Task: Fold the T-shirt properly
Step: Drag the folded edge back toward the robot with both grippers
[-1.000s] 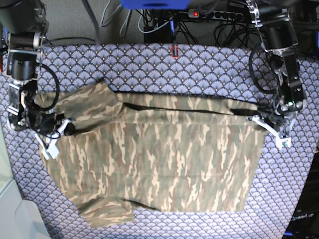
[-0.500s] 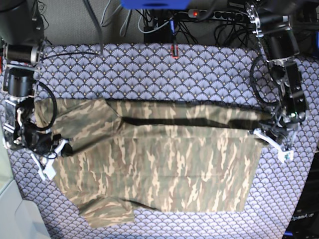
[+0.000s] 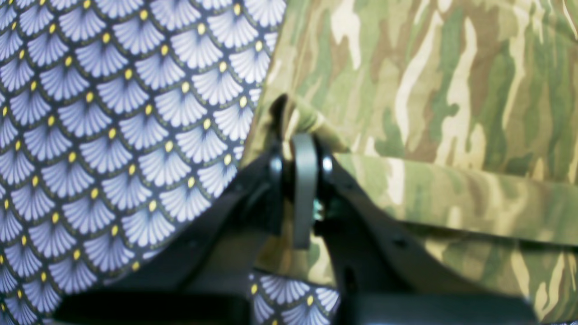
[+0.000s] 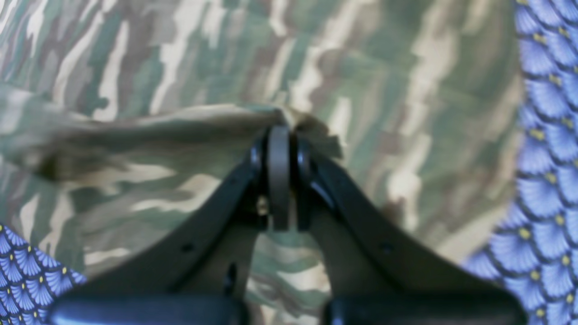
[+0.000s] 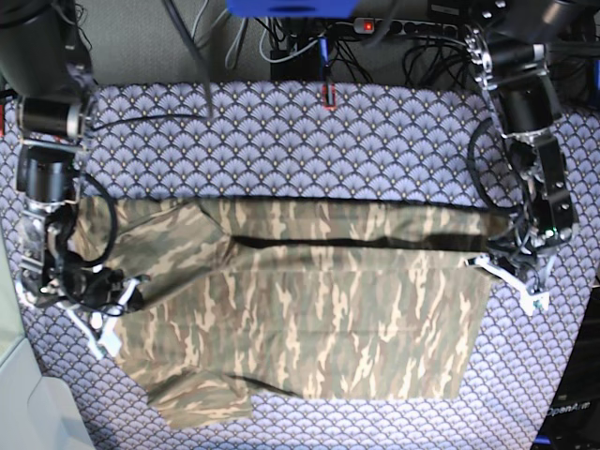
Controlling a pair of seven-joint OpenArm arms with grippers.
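Both grippers have dropped toward the bottom of the base frame since a second ago, dragging the folded top flap of the T-shirt (image 5: 309, 300) down with them. I see the left gripper (image 5: 511, 267) at frame right, pinched tight on the hem corner; the right gripper (image 5: 117, 305) at frame left, clamped on the shoulder edge. Shirt lies mid-frame on the fan-scale cloth (image 5: 281, 131).

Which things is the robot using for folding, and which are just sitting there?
Using:
T-shirt
left gripper, pinching the shirt
right gripper, pinching the shirt

Just there:
fan-patterned cloth underneath
cables behind the table
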